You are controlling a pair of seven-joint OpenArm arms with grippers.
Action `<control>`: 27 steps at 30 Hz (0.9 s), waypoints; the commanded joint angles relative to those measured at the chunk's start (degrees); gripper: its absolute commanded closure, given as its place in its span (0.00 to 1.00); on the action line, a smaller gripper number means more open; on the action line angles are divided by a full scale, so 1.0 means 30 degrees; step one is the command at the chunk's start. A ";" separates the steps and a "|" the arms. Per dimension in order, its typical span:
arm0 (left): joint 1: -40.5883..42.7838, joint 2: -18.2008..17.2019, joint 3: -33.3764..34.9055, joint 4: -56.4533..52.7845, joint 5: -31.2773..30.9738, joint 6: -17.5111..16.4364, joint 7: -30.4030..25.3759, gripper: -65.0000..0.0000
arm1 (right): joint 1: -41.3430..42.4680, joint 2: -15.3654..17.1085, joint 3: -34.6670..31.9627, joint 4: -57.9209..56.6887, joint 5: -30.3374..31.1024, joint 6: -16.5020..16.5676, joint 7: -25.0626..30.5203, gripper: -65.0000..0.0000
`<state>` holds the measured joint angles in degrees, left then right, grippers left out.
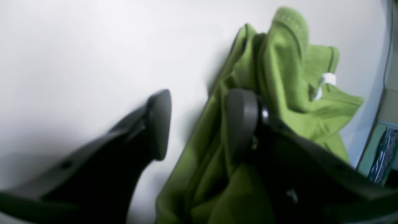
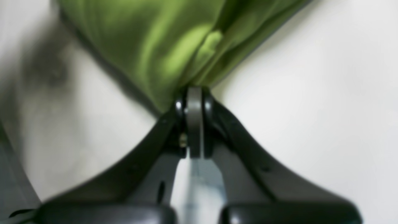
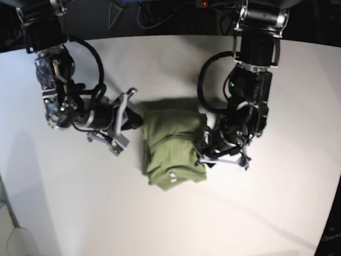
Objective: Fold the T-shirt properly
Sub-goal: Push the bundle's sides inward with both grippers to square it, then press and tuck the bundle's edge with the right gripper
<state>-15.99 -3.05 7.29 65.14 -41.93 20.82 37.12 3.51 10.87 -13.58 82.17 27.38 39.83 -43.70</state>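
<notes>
The olive-green T-shirt lies bunched in a loose, rumpled rectangle in the middle of the white table. Its small white tag shows near the front edge and also in the left wrist view as the tag. My right gripper is at the shirt's upper left corner. In the right wrist view this gripper is shut on a gathered fold of the T-shirt. My left gripper sits at the shirt's right edge. It stands open, one finger against the T-shirt, the other finger over bare table.
Both arms reach in from the back of the table, with black cables looping near them. The table's edge runs close behind the shirt in the left wrist view, with a dark striped object beyond it.
</notes>
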 commanded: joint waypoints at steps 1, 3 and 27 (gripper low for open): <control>-0.0019 -0.0112 -0.0012 0.0454 0.0102 0.0255 0.0446 0.55 | 0.0311 0.0170 0.0088 0.0698 0.0413 0.0055 0.0516 0.99; 0.0304 -0.0229 -0.0012 0.1596 -0.0132 0.0255 0.0446 0.55 | 0.0281 0.0581 0.0147 0.1196 0.0413 0.0055 0.0458 0.99; 0.9036 -0.4156 -0.0540 1.1179 -0.1070 0.0342 0.0797 0.55 | -0.1711 -0.0562 0.1202 0.8258 0.0413 0.0055 -0.1095 0.98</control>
<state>11.75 -15.27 5.82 97.49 -44.77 22.52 40.01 -2.46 9.34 -10.20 106.04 27.55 39.83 -48.49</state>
